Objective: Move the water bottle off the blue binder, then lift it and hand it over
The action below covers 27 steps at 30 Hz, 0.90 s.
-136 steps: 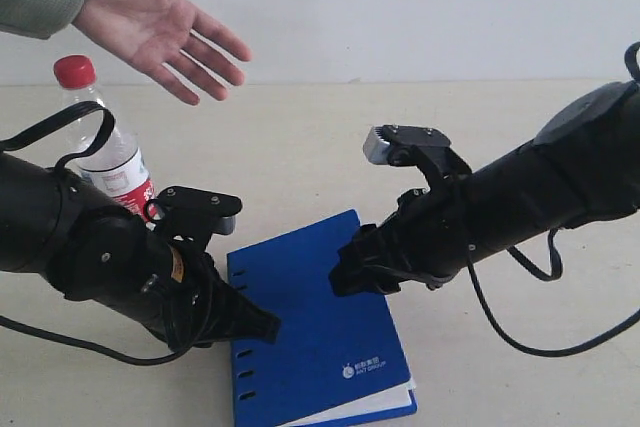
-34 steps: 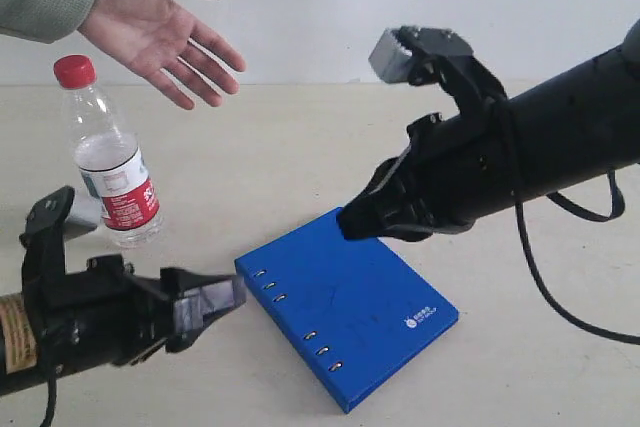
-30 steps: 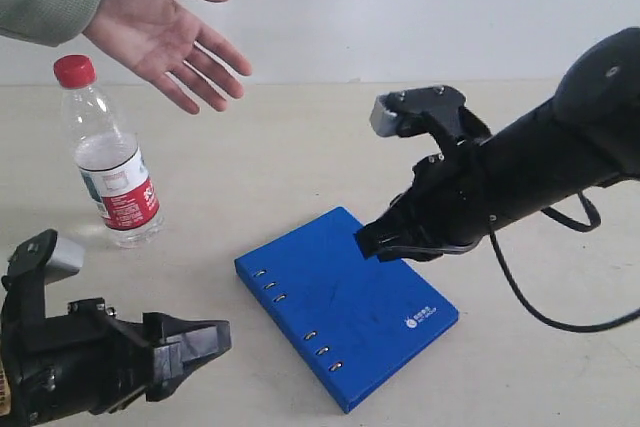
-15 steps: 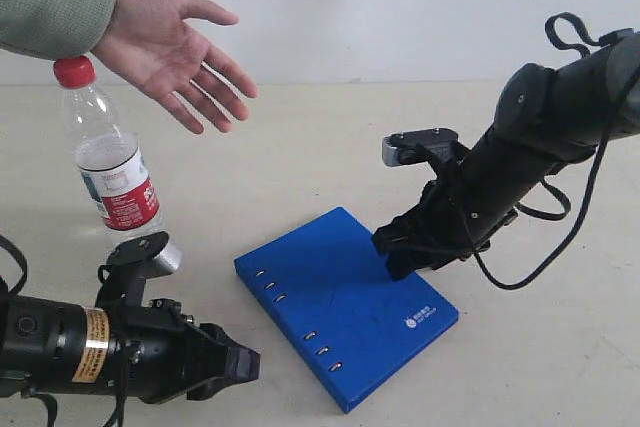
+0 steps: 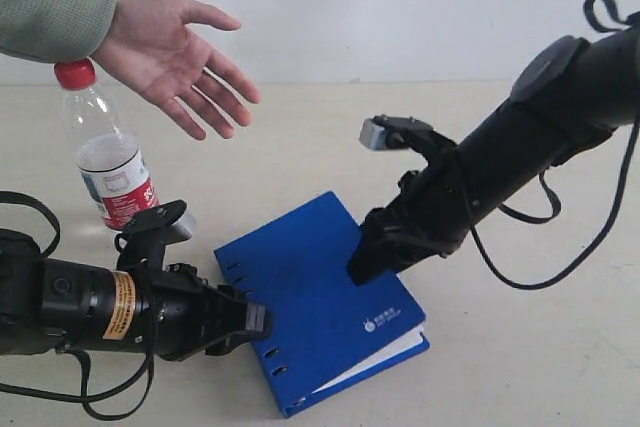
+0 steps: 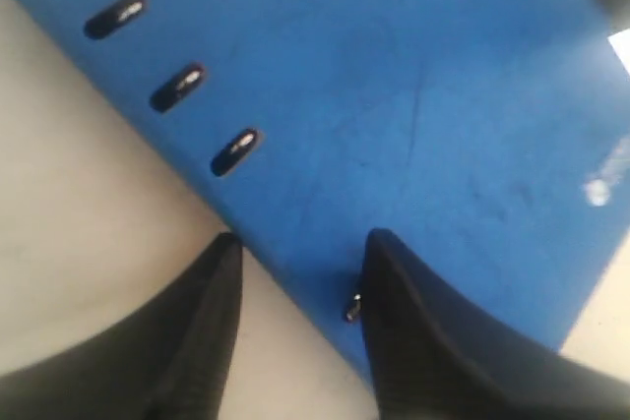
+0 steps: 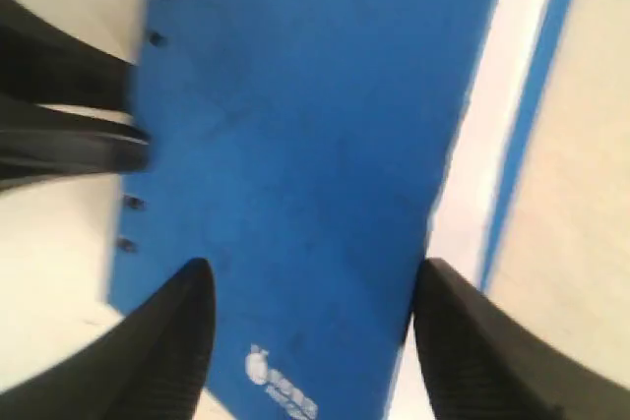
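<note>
Standing toward the worktop's point(image 5: 330, 137) far-left corner, clear ribbed red-capped plastic water bottle point(image 5: 105, 159), apart from royal-blue ring binder point(image 5: 300, 292); open left gripper point(image 6: 303, 243) at its spine edge, open right gripper point(image 7: 315, 268) over its cover.

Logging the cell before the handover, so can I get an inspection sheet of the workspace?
Surface: beige table, no spills seen.
Job's things: bottle upright on the table, off the binder; binder lying flat, cover slightly raised at its free edge.
Clutter: nothing seen.
Grippers: left gripper open at the binder's spine; right gripper open over its cover.
Cables: black cables loop off both arms.
Surroundings: white wall; open hand near the bottle's cap.
</note>
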Each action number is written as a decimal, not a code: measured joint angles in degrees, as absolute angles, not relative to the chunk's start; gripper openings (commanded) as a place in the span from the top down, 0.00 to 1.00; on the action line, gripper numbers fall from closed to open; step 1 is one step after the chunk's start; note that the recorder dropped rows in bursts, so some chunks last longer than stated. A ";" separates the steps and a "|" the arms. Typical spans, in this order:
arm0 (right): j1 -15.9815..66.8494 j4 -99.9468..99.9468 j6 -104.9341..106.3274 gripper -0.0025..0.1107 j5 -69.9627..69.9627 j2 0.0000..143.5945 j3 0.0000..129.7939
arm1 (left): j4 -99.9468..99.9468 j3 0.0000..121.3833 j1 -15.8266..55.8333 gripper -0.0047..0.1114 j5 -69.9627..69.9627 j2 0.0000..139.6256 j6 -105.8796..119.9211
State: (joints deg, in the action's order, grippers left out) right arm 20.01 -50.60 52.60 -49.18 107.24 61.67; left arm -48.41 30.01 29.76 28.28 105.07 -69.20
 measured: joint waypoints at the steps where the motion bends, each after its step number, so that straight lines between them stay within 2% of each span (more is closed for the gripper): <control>1: 20.01 -51.80 53.18 0.51 -49.81 105.85 61.67 | -48.29 30.01 29.76 0.65 28.14 105.07 -69.32; 5: 20.01 -55.81 53.72 0.51 -51.81 103.65 61.56 | -48.17 30.15 29.76 0.65 27.90 105.07 -69.32; 18: 20.99 -62.06 59.37 0.53 -53.96 108.96 59.93 | -48.17 30.38 29.76 0.65 29.37 105.07 -69.32; 20: 21.50 -62.06 59.51 0.62 -52.84 109.78 59.82 | -48.17 30.38 29.76 0.65 29.94 105.07 -69.32; 23: 21.72 -61.95 59.51 0.96 -51.45 110.75 59.82 | -48.17 30.38 29.76 0.65 29.39 105.07 -68.80; 27: 21.19 -62.67 59.51 0.98 -51.64 110.84 59.71 | -43.63 27.66 29.36 0.65 29.20 104.34 -63.32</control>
